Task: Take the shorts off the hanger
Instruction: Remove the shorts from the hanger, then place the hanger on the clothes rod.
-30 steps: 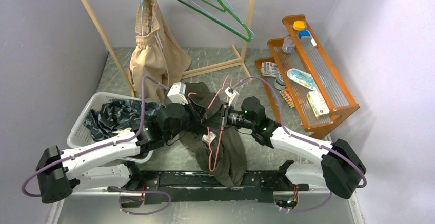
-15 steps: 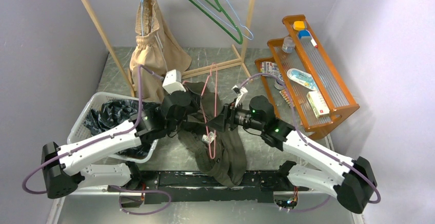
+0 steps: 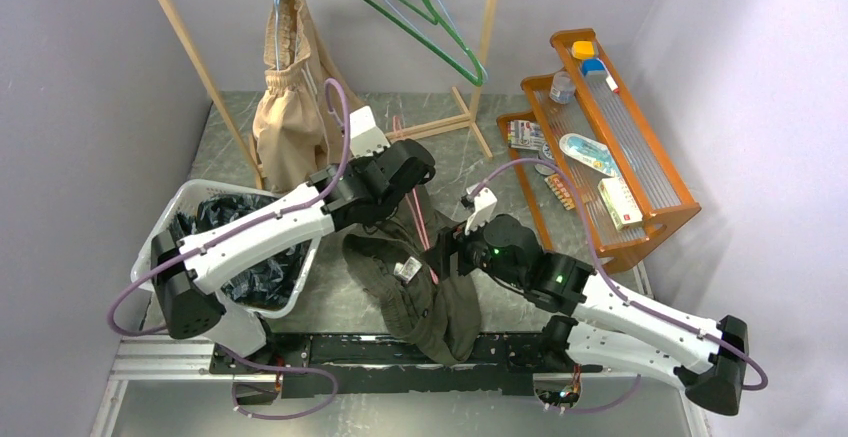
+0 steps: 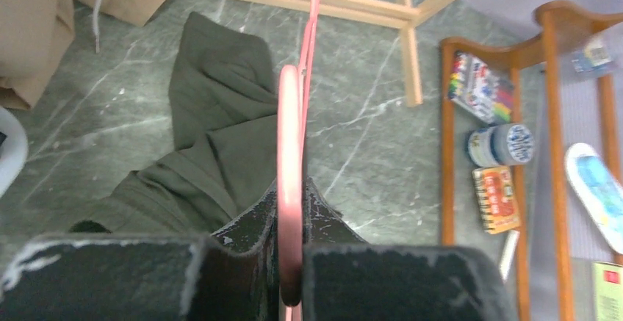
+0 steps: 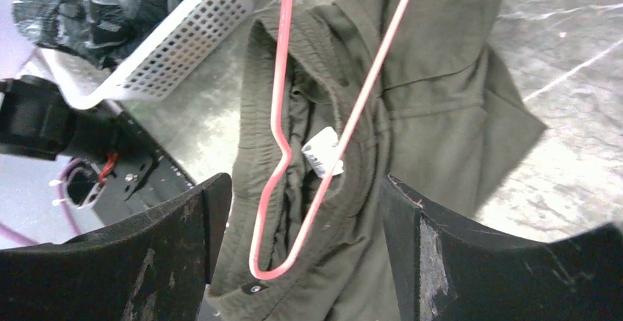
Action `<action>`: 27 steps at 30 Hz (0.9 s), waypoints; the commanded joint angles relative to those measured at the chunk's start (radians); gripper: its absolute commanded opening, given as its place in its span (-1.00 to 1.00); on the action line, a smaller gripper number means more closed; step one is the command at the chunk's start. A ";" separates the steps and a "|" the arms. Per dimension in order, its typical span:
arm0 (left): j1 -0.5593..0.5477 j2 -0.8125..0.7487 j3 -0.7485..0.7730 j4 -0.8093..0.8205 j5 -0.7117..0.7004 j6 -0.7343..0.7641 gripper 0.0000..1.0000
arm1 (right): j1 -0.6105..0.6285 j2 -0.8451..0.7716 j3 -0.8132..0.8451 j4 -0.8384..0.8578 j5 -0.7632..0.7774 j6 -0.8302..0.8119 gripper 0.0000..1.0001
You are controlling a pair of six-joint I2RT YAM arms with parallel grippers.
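Olive green shorts (image 3: 440, 307) lie crumpled on the table in front of the arm bases. A pink wire hanger (image 3: 418, 219) slants up from their gathered waist (image 5: 264, 189); its lower bend (image 5: 268, 269) still rests in the waist opening beside a white label (image 5: 323, 152). My left gripper (image 4: 290, 218) is shut on the hanger's upper part (image 4: 290, 137), above the shorts' far leg (image 4: 213, 130). My right gripper (image 5: 305, 189) hangs open just over the waist and hanger, holding nothing. Light beige shorts (image 3: 290, 127) hang from a blue hanger on the wooden rack.
A white basket (image 3: 165, 227) at the left holds dark patterned shorts (image 3: 200, 227). A green hanger (image 3: 430, 22) hangs empty on the wooden rack (image 3: 485, 57). An orange shelf (image 3: 610, 147) with small items stands at the right.
My right gripper has opened, let go and drawn back toward the near right. My left arm has swung up and away toward the rack, pulling the pink hanger with it.
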 commanded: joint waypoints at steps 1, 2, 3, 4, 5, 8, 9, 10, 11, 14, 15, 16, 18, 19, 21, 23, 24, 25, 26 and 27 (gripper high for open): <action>0.051 0.029 0.055 -0.084 0.027 -0.009 -0.86 | 0.031 0.005 -0.013 -0.033 0.130 -0.052 0.53; 0.065 0.030 0.055 -0.072 0.051 0.005 -0.86 | 0.037 0.023 -0.010 -0.036 0.129 -0.069 0.52; 0.077 0.028 0.054 -0.055 0.072 0.021 -0.86 | 0.040 0.047 0.000 -0.048 0.123 -0.084 0.52; 0.089 0.027 0.051 -0.028 0.095 0.049 -0.86 | 0.049 0.075 0.010 -0.059 0.118 -0.098 0.51; 0.100 0.027 0.050 -0.014 0.121 0.070 -0.86 | 0.058 0.103 0.020 -0.069 0.122 -0.114 0.50; 0.140 0.040 0.058 -0.019 0.174 0.090 -0.86 | 0.113 0.161 0.039 -0.076 0.216 -0.120 0.44; 0.152 0.044 0.062 -0.028 0.195 0.090 -0.86 | 0.134 0.169 0.038 -0.056 0.244 -0.125 0.42; 0.162 0.047 0.063 -0.032 0.211 0.094 -0.86 | 0.152 0.173 0.034 -0.036 0.263 -0.135 0.39; 0.169 0.050 0.063 -0.029 0.225 0.105 -0.86 | 0.172 0.175 0.030 -0.012 0.279 -0.144 0.36; 0.176 0.058 0.064 -0.024 0.242 0.112 -0.86 | 0.218 0.186 0.011 0.060 0.332 -0.169 0.23; 0.178 0.061 0.065 -0.018 0.254 0.120 -0.86 | 0.233 0.196 0.011 0.076 0.358 -0.179 0.17; 0.180 0.069 0.068 -0.013 0.268 0.124 -0.86 | 0.244 0.211 0.018 0.084 0.391 -0.182 -0.02; 0.181 0.083 0.081 -0.017 0.289 0.130 -0.86 | 0.263 0.246 0.027 0.104 0.415 -0.210 -0.27; 0.183 0.091 0.089 -0.019 0.298 0.134 -0.86 | 0.271 0.266 0.031 0.108 0.421 -0.226 -0.26; 0.184 0.101 0.102 -0.025 0.311 0.137 -0.86 | 0.287 0.314 0.048 0.092 0.483 -0.235 -0.23; 0.189 0.104 0.108 -0.031 0.319 0.132 -0.86 | 0.304 0.332 0.061 0.074 0.553 -0.222 -0.25; 0.191 0.100 0.105 -0.031 0.321 0.129 -0.86 | 0.309 0.331 0.060 0.072 0.573 -0.214 -0.34; 0.195 0.093 0.099 -0.025 0.320 0.128 -0.86 | 0.314 0.321 0.054 0.078 0.585 -0.207 -0.42; 0.199 0.086 0.089 -0.017 0.323 0.128 -0.86 | 0.317 0.305 0.040 0.098 0.590 -0.203 -0.46; 0.203 0.078 0.078 -0.007 0.325 0.130 -0.86 | 0.321 0.288 0.022 0.121 0.595 -0.201 -0.55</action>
